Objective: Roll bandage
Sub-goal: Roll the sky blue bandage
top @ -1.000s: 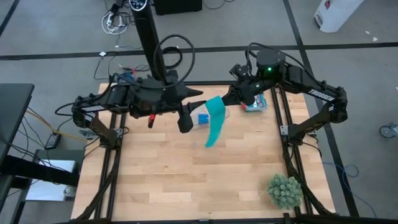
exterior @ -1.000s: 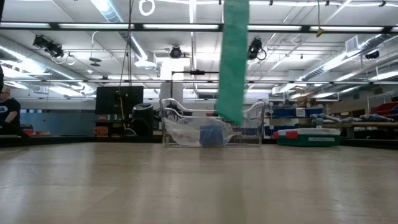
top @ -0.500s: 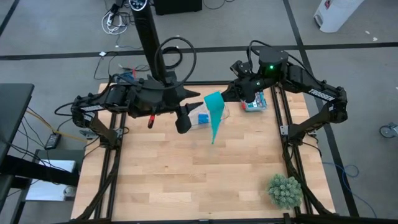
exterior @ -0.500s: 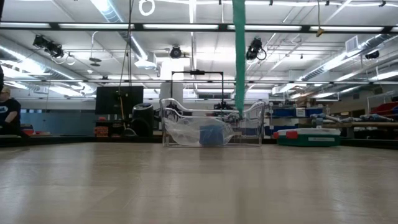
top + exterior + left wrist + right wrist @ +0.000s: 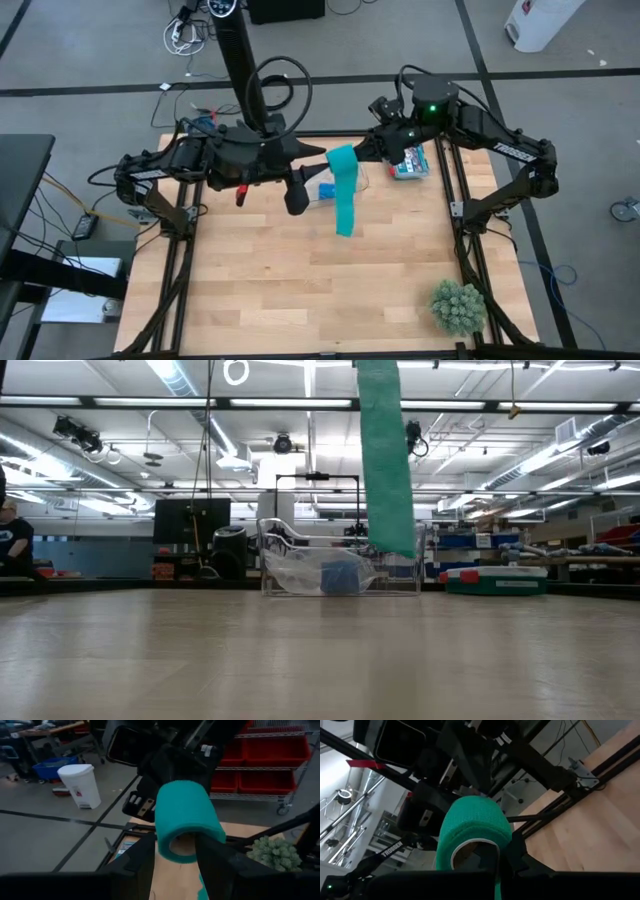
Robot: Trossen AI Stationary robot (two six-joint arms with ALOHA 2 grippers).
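1. Above the far middle of the wooden table [image 5: 300,280], both arms met in the air, with the bandage [image 5: 343,190] between them.
2. The left gripper [image 5: 175,862] was part open, its fingertips just at the near end of the teal coil (its hollow core faced the left wrist camera).
3. The right gripper [image 5: 495,865] was clenched, its fingers at the roll's open end; I could not tell whether they pinched the fabric.
4. From the coil a loose teal tail hung down, its end clear of the tabletop in the low view.
5. Beneath and behind the tail stood a clear plastic container [image 5: 340,570] holding a blue roll [image 5: 340,577].
6. Near the right front corner sat a small green spiky plant [image 5: 458,306], well apart from the arms.
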